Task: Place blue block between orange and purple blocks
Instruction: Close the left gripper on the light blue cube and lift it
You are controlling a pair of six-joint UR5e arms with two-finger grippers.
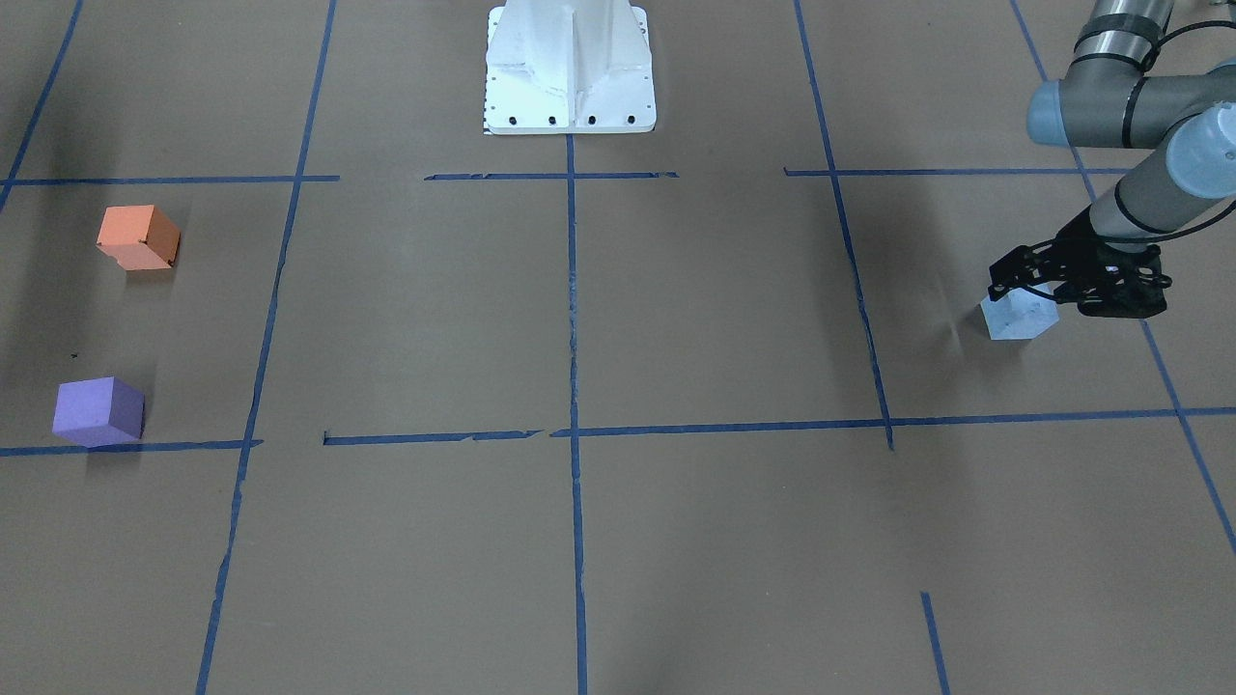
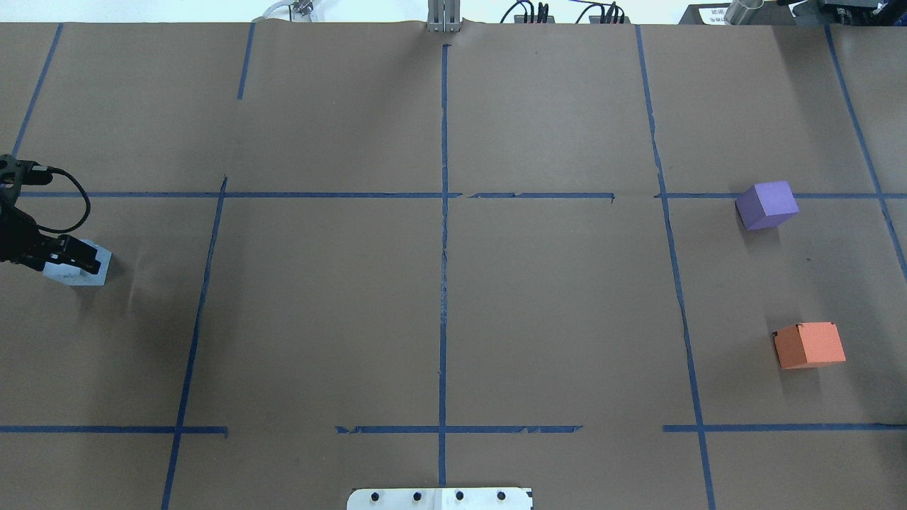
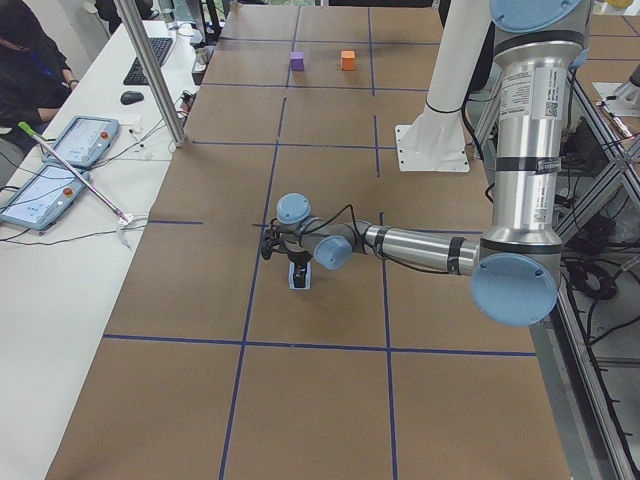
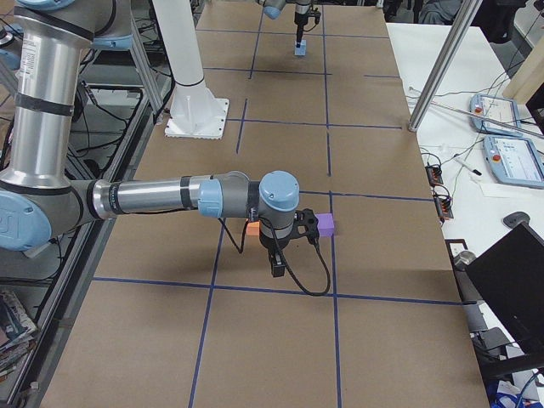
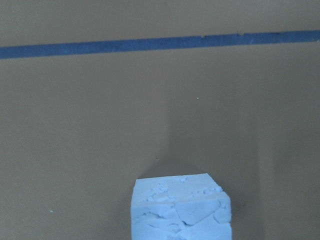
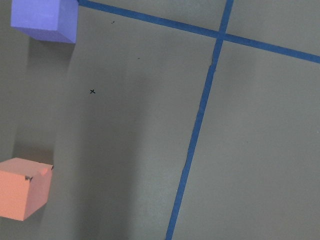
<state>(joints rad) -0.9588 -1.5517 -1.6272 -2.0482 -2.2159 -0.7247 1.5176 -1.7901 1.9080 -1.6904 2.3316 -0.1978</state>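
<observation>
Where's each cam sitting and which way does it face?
Front-facing: across table, facing robot's base; left gripper at blue block, view's right.
Overhead: behind robot, looking forward-down; purple block, orange block at right.
Exterior left: robot's-left table end; left arm near.
Exterior right: opposite end; right arm near.
Left wrist: down at blue block; no fingers show.
Right wrist: down at purple, orange blocks.
Shared: front-facing and overhead show all three blocks.

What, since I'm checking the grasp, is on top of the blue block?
The left gripper sits over the blue block, hiding part of its top. It is open and does not grip the block.
</observation>
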